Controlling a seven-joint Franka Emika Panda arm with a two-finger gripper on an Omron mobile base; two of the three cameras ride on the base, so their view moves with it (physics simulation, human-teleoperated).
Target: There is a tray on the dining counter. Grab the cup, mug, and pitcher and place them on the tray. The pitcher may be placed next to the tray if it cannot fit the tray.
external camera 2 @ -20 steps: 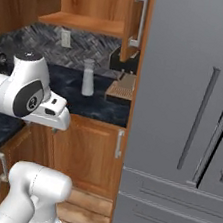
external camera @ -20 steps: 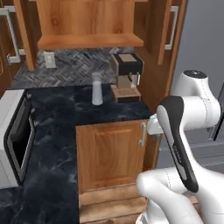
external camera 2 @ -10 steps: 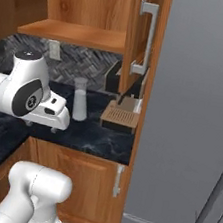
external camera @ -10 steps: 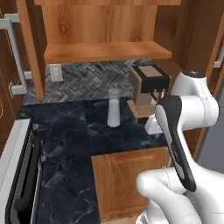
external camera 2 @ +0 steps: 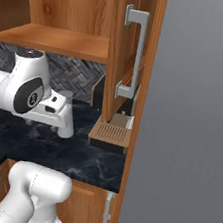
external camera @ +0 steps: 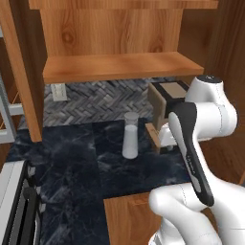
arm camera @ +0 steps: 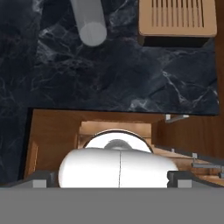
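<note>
The step in hand looks like the approach to the pitcher [external camera: 130, 135], which stands upright on the black marble surface [external camera: 72, 162], long axis vertical, just left of the coffee machine [external camera: 166, 98] under the wooden shelf [external camera: 119, 64]. No handle can be made out. The fingers are spread wide, holding nothing. Next, the hand must reach far over the surface, level with its body.
</note>
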